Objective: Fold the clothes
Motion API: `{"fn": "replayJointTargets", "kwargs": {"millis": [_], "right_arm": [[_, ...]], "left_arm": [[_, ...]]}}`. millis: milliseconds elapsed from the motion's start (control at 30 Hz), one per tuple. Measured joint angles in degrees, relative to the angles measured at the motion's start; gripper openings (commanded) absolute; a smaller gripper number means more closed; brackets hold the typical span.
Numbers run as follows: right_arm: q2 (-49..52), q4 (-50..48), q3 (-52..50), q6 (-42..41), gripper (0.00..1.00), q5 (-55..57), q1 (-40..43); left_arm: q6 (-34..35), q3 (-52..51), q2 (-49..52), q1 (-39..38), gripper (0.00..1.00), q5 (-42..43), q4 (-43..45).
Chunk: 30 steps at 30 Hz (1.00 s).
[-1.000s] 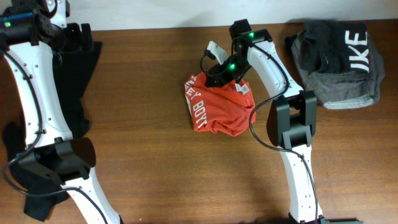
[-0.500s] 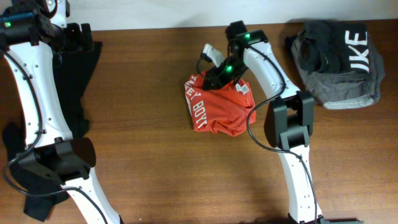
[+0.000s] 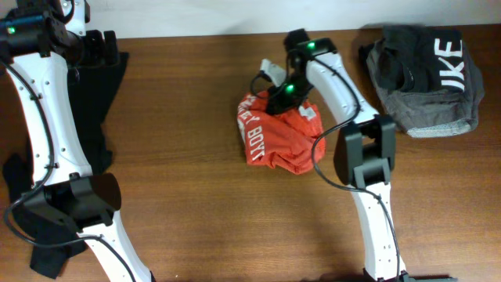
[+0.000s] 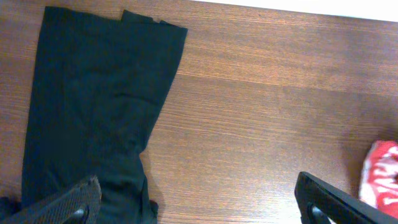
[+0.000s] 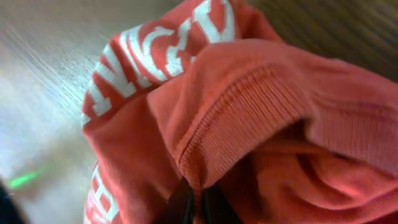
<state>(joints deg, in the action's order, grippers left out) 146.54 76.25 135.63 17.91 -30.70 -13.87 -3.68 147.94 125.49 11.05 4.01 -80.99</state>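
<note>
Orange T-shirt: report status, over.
Right gripper shut on orange T-shirt, ribbed edge. Left gripper open over black garment. T-shirt bunched, not folded. Grey garment apart, nothing blocking.

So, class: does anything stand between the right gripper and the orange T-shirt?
Nothing visible does. The right gripper is shut on a ribbed edge of the T-shirt, so the two touch. The grey garment lies apart from both, further along the table.

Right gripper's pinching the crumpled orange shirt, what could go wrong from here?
The right gripper pinches only a ribbed edge of the crumpled orange-red cotton T-shirt, so it may slip free on lifting. The shirt lies bunched in layers; pulling may drag the whole heap instead of spreading it.
</note>
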Motion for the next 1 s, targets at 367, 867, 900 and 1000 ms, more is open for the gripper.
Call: {"fn": "replayJointTargets", "kwargs": {"millis": [367,867,900,1000], "right_arm": [[-0.92,10.38,9.88,-1.92,0.25,-1.97,6.23],[-1.09,8.57,9.31,-12.0,0.27,2.95,5.9],[-1.09,8.59,9.25,-12.33,0.27,3.21,5.9],[-1.09,9.64,9.22,-14.82,0.27,4.55,5.9]], "left_arm": [[0.0,0.0,0.0,0.0,0.99,0.0,0.15],[0.0,0.0,0.0,-0.04,0.99,0.0,-0.26],[0.0,0.0,0.0,-0.04,0.99,0.0,-0.46],[0.0,0.0,0.0,-0.04,0.99,0.0,-0.76]]}}
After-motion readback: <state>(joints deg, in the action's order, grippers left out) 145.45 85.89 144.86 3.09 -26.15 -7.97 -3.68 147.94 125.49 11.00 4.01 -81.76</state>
